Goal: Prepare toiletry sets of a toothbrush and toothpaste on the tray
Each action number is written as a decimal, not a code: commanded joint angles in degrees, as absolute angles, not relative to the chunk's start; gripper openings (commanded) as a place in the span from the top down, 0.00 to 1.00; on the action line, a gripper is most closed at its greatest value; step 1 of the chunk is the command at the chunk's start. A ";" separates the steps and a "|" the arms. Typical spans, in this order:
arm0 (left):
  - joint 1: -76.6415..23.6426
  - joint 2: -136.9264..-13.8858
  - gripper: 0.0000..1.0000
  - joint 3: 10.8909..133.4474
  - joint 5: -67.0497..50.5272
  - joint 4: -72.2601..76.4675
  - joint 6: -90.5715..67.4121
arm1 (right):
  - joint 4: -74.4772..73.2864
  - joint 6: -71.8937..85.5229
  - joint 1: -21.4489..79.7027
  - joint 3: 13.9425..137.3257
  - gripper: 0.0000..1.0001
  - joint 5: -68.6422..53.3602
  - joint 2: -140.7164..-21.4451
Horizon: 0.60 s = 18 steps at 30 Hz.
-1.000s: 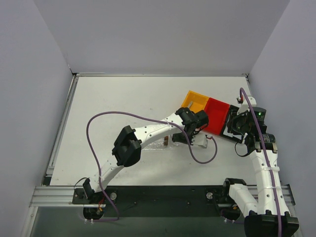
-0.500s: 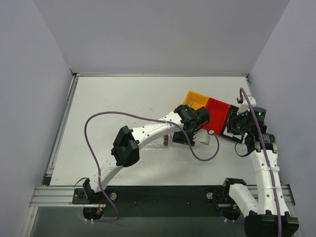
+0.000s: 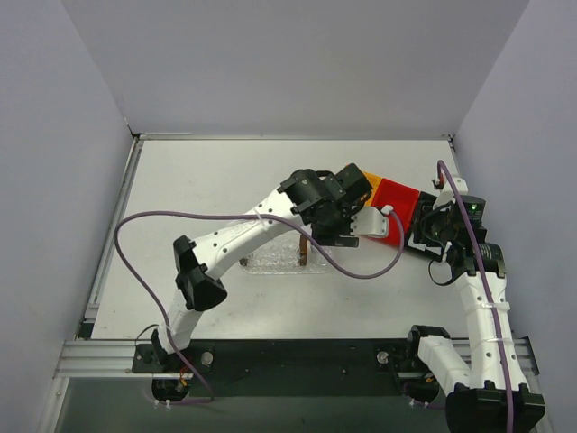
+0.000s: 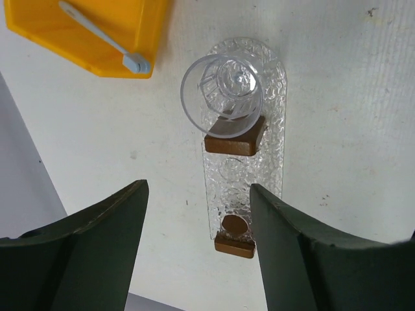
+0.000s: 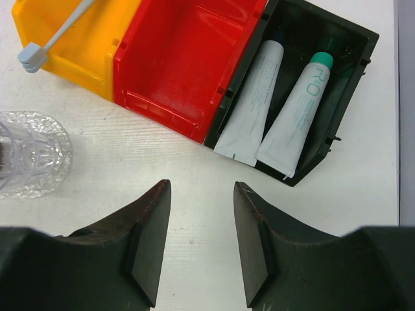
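place: robot lab | cues: white table [image 3: 207, 171], plain grey walls [image 3: 288, 63], aluminium rail [image 3: 99, 359]

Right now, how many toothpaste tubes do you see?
2. A white tube and a green-capped tube lie side by side in the black bin beside the red bin. More may be hidden.

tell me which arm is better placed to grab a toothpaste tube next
Right: its fingers hang open just short of the black bin holding two toothpaste tubes, while the left fingers face the tray.
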State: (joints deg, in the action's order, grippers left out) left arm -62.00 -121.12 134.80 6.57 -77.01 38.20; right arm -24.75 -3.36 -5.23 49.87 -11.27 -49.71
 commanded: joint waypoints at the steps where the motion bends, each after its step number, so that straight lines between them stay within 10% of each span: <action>1: -59.07 -112.77 0.26 132.29 2.82 -80.87 34.02 | -24.87 -4.31 -5.71 50.71 0.59 -9.84 -51.32; 18: -47.20 -92.65 0.26 103.64 -2.02 -48.44 23.38 | -27.51 -11.06 -5.71 54.67 0.58 -9.22 -59.67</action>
State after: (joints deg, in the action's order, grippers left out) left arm -49.19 -100.05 109.75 0.25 -60.01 26.87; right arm -25.69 -5.76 -5.28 53.84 -10.37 -58.04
